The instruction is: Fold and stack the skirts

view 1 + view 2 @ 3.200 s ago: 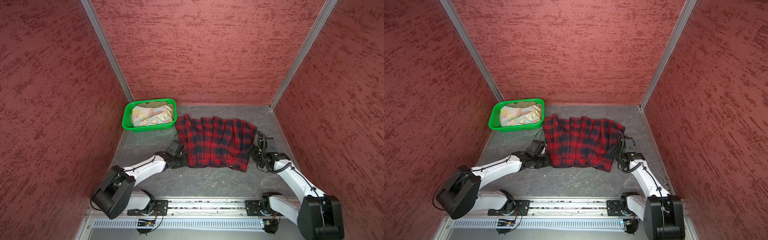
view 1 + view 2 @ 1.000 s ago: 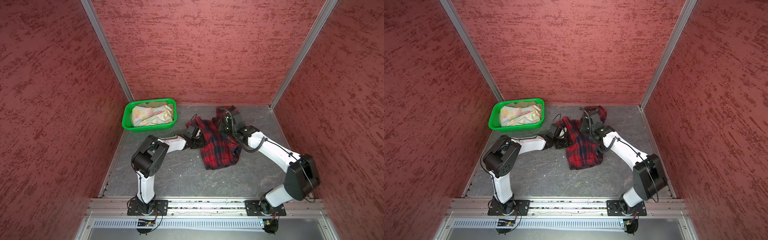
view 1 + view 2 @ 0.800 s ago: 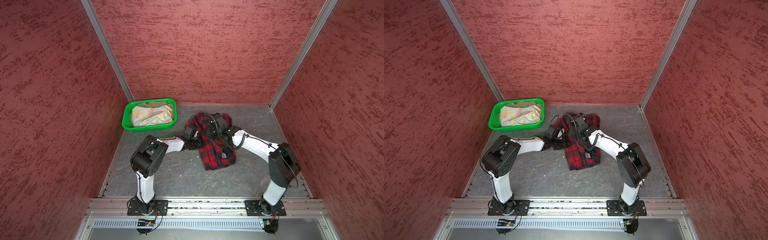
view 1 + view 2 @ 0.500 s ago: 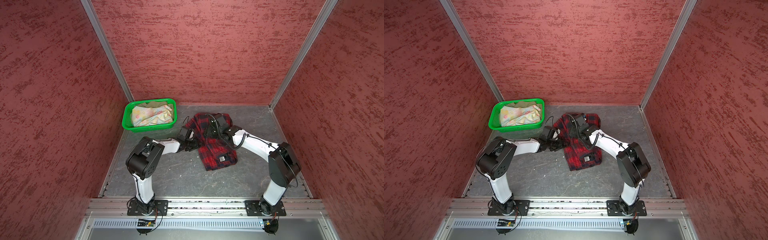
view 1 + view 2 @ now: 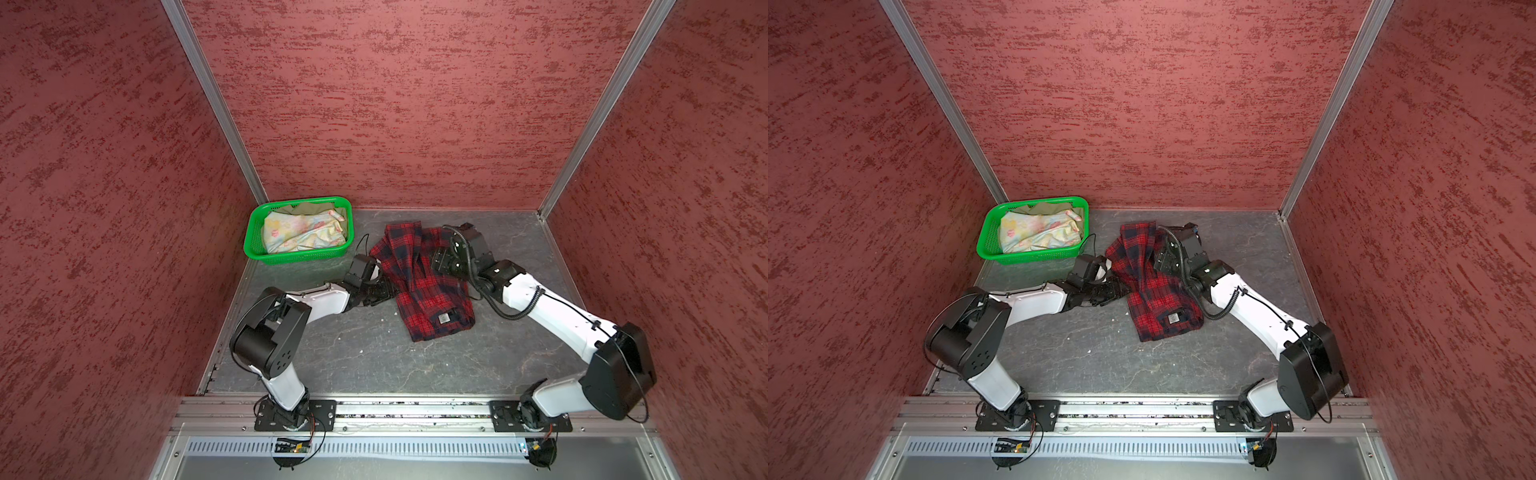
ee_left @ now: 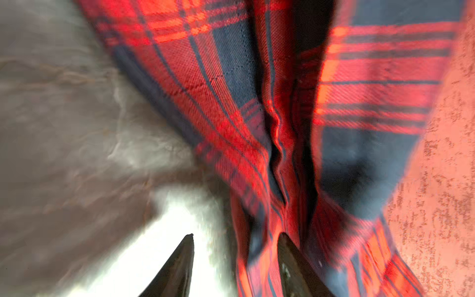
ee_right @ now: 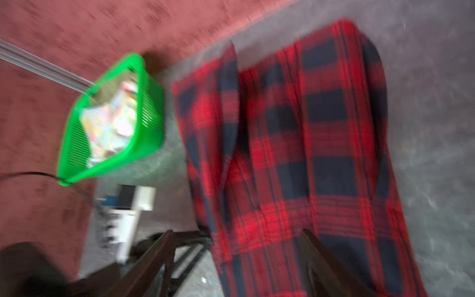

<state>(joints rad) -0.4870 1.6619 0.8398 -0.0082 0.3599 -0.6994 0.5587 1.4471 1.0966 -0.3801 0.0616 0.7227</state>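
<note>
White label point(image 5: 444, 318) at the 6 o'clock end of the plaid skirt point(image 5: 415, 291): too small to read. The skirt lies folded mid-table. Left gripper point(image 6: 235, 246) spread, one fingertip point(image 6: 290, 257) against the skirt's 9 o'clock edge; right gripper point(image 7: 236, 246) spread wide over its 2 o'clock side, pinching nothing. Pastel skirt point(image 5: 303, 232) sits in the green basket point(image 5: 299, 259) at 10 o'clock

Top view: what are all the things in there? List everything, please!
plaid skirt: 1, red and navy, on the table in the middle
flowery skirt: 1, pastel yellow-blue with pink, in the basket
olive skirt: 1, olive-khaki, in the basket, peeking out behind the flowery one
basket: 1, green, table's back left corner
table: 1, grey, under everything
walls: 3, red, around the table
arms: 2, white and black, from the front
left hand: 1, black, open, at the plaid skirt's left edge
right hand: 1, black, open, over the plaid skirt's right side
</note>
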